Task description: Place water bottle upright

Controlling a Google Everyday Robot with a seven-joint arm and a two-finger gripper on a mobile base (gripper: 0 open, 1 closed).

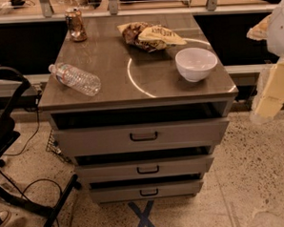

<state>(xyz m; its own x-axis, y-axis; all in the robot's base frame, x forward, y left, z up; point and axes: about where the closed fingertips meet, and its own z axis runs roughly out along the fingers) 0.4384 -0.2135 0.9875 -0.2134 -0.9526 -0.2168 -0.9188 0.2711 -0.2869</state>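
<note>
The water bottle (76, 79) is a clear ribbed plastic bottle with a white cap. It lies on its side near the front left corner of the grey cabinet top (116, 83), with the cap pointing to the back left. My gripper (268, 101) shows as a pale, blurred shape at the right edge of the view. It is off the cabinet's right side, far from the bottle, and touches nothing.
A copper-toned can (75, 24) stands upright at the back left corner. A chip bag (150, 36) lies at the back middle and a white bowl (196, 63) sits at the right. Three drawers (143, 137) are below. A black frame (10, 141) stands at the left. Blue tape (144, 218) marks the floor.
</note>
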